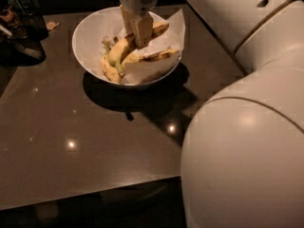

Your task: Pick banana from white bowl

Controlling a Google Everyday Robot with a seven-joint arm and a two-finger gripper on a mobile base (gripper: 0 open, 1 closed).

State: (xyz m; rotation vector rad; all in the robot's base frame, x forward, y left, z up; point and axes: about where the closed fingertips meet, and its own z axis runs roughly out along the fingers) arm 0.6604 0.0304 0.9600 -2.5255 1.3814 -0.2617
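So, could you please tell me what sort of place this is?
Probably a kitchen or pantry: a dark glossy counter and a bowl holding a banana, with the claw at the banana.

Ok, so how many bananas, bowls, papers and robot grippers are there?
bananas: 3 that I can tell apart, the plump banana, a thinner brown-streaked banana and another yellow one at the left
white bowl: 1
paper lining: 1
gripper: 1, down in the white bowl, right over the plump banana
Total: 6
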